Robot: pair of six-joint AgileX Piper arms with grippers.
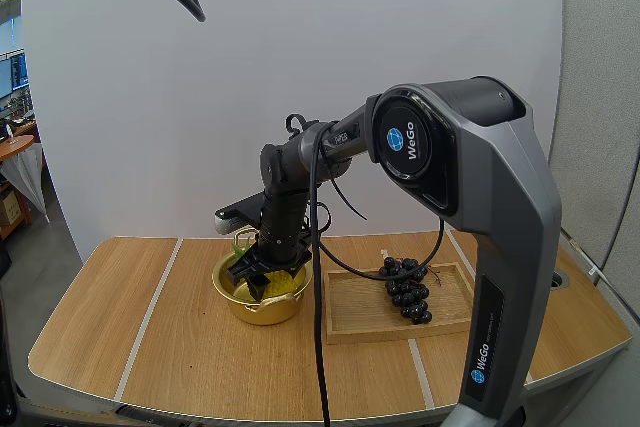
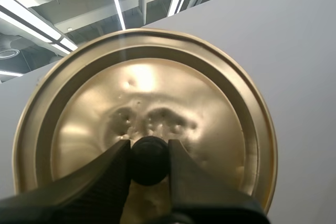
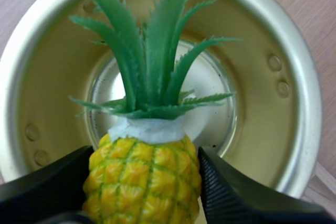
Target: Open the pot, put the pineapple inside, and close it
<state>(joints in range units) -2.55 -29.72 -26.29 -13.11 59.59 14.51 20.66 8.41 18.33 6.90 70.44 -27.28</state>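
The pineapple point(image 3: 144, 182) is lying on its side in the open pot point(image 1: 262, 305), and your right pincer point(image 1: 268, 269) is gripping its yellow body, fingers point(image 3: 52, 187) spread just to its width. Your left pincer point(image 2: 149, 150) is pinching the black knob point(image 2: 149, 163) of the lid point(image 2: 142, 87), nearly closed on it. Right of the pot, grapes point(image 1: 407, 292) are lying in the wooden tray point(image 1: 350, 322) on the table point(image 1: 200, 367).

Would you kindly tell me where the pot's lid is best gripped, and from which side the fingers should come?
Grip the black knob at the centre of the lid, coming square onto that face, one finger on each side. The lid is a broad dented disc; the knob is its only narrow raised part. The left gripper pinches it just so.
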